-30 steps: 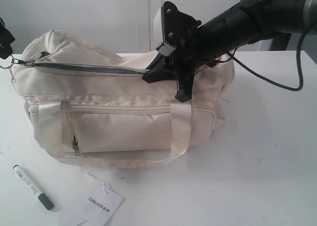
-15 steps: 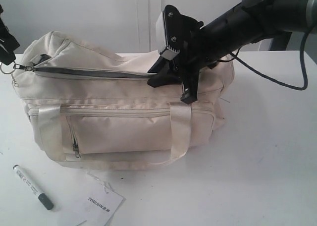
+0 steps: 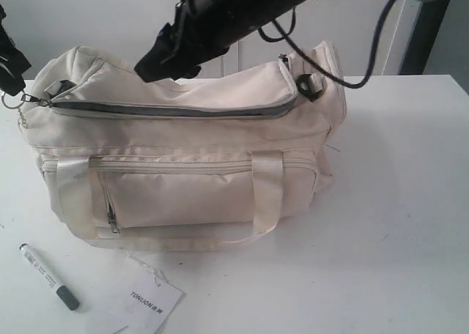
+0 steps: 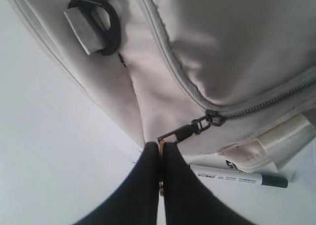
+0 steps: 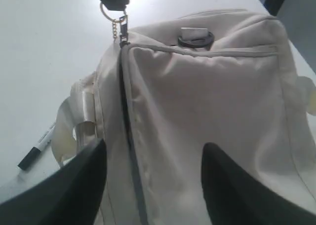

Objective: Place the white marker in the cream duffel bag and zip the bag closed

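Observation:
The cream duffel bag (image 3: 190, 165) lies in the middle of the white table. Along its top zip (image 3: 168, 108) a thin dark gap shows. My left gripper (image 3: 9, 63) stands at the bag's left end, shut on the metal ring (image 4: 160, 145) of the zip pull (image 4: 195, 128). Over the bag's top left hangs my right gripper (image 3: 157, 59), open and holding nothing. In the right wrist view its gripper (image 5: 154, 158) is spread above the bag (image 5: 207, 101). The white marker (image 3: 48, 277) lies on the table in front of the bag's left corner.
A white paper tag (image 3: 150, 301) lies just right of the marker near the table's front edge. A black strap ring (image 3: 308, 90) sits at the bag's right end. The table (image 3: 396, 202) spreads out right of the bag.
My right gripper has left the bag's top right, risen and swung left over the bag, baring the bag's right end. The left gripper still holds the ring.

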Controlling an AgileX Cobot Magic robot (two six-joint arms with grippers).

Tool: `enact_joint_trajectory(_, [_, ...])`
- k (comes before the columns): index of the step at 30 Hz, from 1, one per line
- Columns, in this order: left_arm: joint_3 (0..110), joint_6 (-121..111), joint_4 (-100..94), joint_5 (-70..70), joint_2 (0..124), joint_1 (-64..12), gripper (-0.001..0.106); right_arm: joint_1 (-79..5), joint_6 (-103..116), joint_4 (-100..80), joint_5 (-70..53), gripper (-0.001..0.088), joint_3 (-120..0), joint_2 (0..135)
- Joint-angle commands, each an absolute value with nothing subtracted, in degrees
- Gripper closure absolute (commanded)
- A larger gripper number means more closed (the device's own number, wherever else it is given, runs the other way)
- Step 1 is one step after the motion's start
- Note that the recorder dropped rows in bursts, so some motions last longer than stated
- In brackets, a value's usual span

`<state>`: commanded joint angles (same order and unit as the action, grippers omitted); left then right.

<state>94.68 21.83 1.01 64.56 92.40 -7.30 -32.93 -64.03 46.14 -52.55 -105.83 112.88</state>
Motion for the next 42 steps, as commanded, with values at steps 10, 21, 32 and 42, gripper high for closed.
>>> enact_joint_trajectory(10, [94.68,21.83,1.55,64.43,92.4,-7.3,0.105,-38.4,-64.03,43.3,-49.18,0.0331,-116.22,122.11])
enact_joint_trajectory(21, [94.68,21.83,1.69,64.16,92.4,-7.3,0.105,-38.84,-64.24,41.58,-46.57,0.0386,-116.21,124.85])
enact_joint_trajectory(32, [94.68,21.83,1.69,64.02,92.4,-7.3,0.105,-38.84,-64.24,41.49,-45.17,0.0458,-116.21,125.67])
enact_joint_trajectory(42, [94.68,22.39,1.69,64.05,92.4,-7.3,0.105,-38.84,-64.66,41.34,-47.34,0.0868,-116.21,125.72])
